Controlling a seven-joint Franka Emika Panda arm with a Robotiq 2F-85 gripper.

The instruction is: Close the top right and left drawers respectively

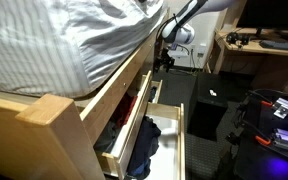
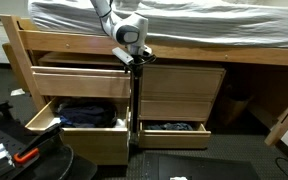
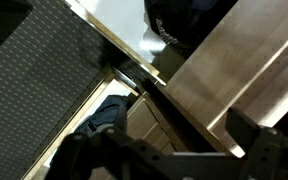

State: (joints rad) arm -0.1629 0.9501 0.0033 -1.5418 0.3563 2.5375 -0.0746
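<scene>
In an exterior view the two top drawers of pale pine sit under the mattress: the left one [image 2: 79, 82] pulled well open, the right one [image 2: 181, 90] looking about flush. My gripper [image 2: 134, 58] hangs at the centre post between them, at the top edge of their fronts. It also shows in the other exterior view [image 1: 168, 57], close to the bed rail. In the wrist view the fingers [image 3: 162, 138] stand wide apart and empty over a pine drawer front [image 3: 234, 70].
Two deeper lower drawers are pulled out: one with navy clothes [image 2: 84, 116], one with dark clothes [image 2: 174, 127]; the side view shows an open drawer with navy clothes [image 1: 144, 140]. A desk [image 1: 254, 50] and black equipment [image 1: 209, 110] stand on the floor nearby.
</scene>
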